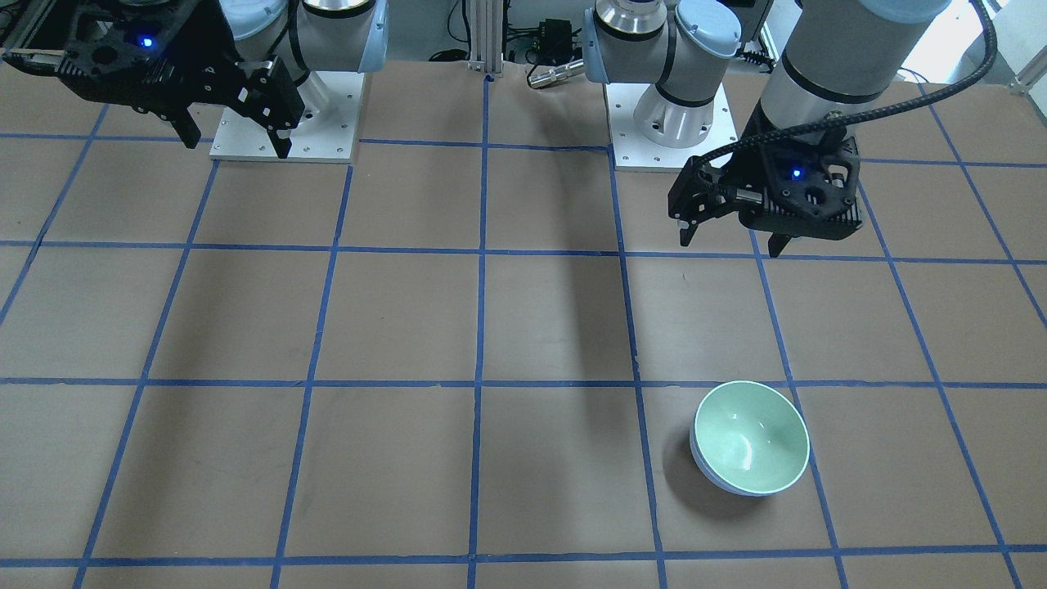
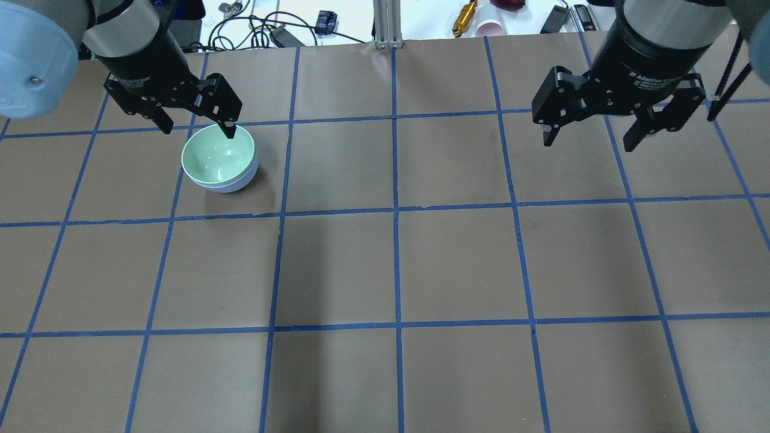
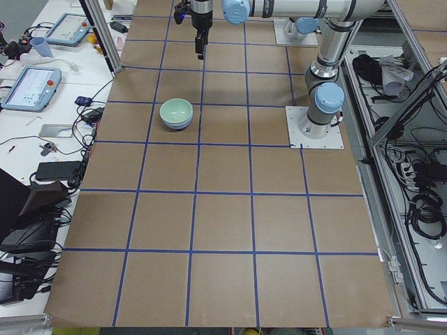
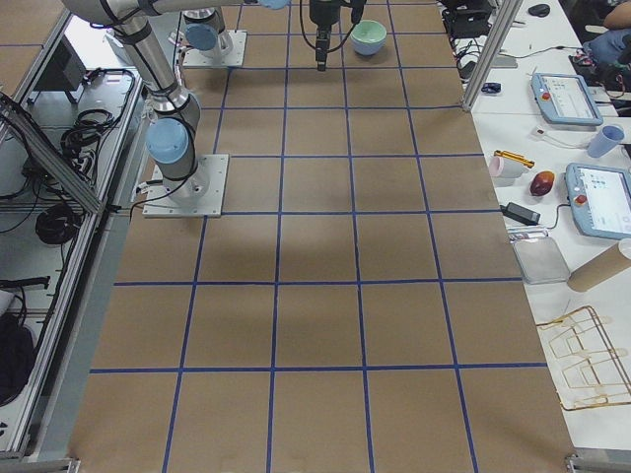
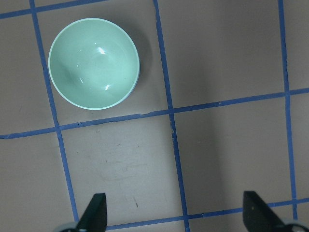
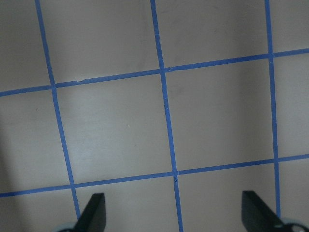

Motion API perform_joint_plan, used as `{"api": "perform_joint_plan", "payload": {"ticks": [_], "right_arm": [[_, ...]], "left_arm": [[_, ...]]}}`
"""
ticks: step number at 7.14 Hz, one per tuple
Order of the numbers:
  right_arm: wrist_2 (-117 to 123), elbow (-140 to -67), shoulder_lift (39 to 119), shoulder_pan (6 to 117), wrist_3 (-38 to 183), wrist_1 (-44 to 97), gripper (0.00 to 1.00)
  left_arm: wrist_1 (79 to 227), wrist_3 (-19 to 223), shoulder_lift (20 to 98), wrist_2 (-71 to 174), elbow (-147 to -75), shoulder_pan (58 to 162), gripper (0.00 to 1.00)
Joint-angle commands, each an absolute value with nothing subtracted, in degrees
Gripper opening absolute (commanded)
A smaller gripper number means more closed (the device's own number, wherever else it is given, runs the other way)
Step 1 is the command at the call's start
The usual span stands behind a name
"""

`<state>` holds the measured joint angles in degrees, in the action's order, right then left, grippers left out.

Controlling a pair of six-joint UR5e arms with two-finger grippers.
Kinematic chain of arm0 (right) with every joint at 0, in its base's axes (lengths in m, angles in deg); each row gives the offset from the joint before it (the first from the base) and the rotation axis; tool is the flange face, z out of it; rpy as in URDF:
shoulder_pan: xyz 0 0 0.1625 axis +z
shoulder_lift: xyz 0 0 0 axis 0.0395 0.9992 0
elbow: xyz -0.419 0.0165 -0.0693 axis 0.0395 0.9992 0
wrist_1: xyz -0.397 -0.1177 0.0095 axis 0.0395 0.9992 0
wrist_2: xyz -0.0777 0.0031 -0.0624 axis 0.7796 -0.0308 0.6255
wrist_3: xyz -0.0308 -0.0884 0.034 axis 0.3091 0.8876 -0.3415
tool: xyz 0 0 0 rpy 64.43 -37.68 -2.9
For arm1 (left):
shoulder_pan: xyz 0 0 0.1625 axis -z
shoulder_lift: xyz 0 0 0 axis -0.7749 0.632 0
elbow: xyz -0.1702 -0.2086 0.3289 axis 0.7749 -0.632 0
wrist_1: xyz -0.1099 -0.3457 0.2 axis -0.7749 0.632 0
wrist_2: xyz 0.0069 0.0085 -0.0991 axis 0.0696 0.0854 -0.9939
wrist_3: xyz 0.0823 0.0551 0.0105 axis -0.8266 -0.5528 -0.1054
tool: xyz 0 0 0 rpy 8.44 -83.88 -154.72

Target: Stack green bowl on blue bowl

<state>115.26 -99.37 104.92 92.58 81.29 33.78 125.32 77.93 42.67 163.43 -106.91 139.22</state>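
The pale mint-green bowl (image 1: 751, 438) sits nested inside the periwinkle-blue bowl (image 1: 720, 483), of which only a sliver of outer wall shows under the green rim. The pair stands on the table on my left side; the overhead view shows the green bowl (image 2: 218, 157) and the blue bowl (image 2: 237, 183). My left gripper (image 2: 198, 129) is open and empty, raised above the table on the robot's side of the stack, and its wrist view shows the green bowl (image 5: 94, 63) well ahead of the fingertips. My right gripper (image 2: 588, 143) is open and empty, raised over bare table far from the bowls.
The table (image 2: 397, 264) is covered in brown paper with a blue tape grid. Cables, an orange tool (image 2: 464, 18) and a pink cup (image 2: 492, 27) lie beyond its far edge. The arm bases (image 1: 282, 114) stand at the robot's side.
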Motion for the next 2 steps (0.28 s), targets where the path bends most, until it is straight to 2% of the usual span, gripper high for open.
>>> {"api": "perform_joint_plan", "payload": {"ticks": [1, 2], "right_arm": [[115.3, -99.4, 104.9, 92.6, 81.3, 33.7, 1.00], [115.3, -99.5, 104.9, 92.6, 81.3, 33.7, 1.00]], "left_arm": [[125.3, 77.9, 42.5, 163.6, -106.9, 139.2, 1.00], [125.3, 77.9, 42.5, 163.6, -106.9, 139.2, 1.00]]}}
